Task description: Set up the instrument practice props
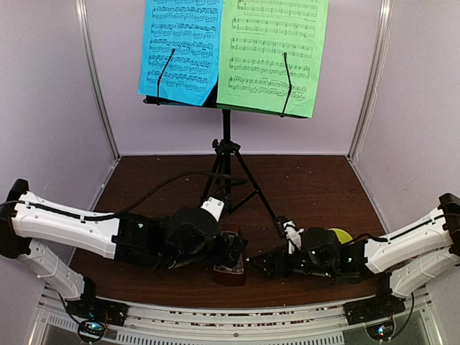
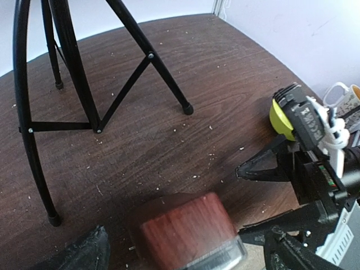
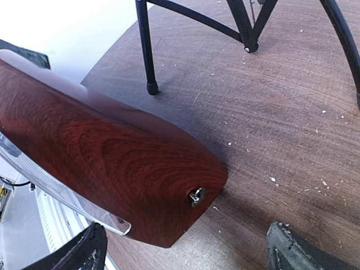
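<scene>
Reddish-brown pyramid metronome [image 1: 230,273] before the black tripod music stand [image 1: 226,144] seems next to grasp; left gripper [image 1: 231,253] and right gripper [image 2: 242,199] flank it, both agape.

You're looking down on the bench [image 1: 316,187] from behind. Both wrist cameras are sitting low, sharing metronome [image 3: 112,157] and stand legs [image 2: 151,56].

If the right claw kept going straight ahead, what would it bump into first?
Most likely the metronome. The open right claw points straight at it, and nothing shows between them.
</scene>
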